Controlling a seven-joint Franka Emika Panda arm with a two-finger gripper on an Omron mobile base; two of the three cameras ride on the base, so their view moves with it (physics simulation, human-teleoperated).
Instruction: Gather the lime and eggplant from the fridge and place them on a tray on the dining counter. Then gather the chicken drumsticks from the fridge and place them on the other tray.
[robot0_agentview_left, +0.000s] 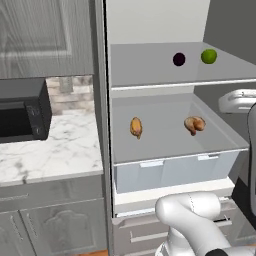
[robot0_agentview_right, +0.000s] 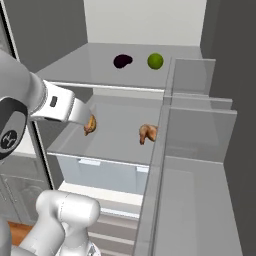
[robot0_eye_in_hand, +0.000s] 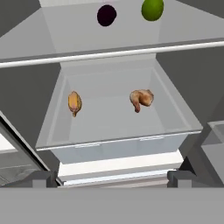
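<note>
Two chicken drumsticks lie well apart on the lower fridge shelf, one at left, one at right. On the shelf above sit one dark eggplant and, to its right, one lime. The gripper hangs in front of the fridge, jaws spread wide, grasping nothing.

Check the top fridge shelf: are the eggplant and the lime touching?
Apart. The hand view shows bare shelf between the eggplant and the lime.
</note>
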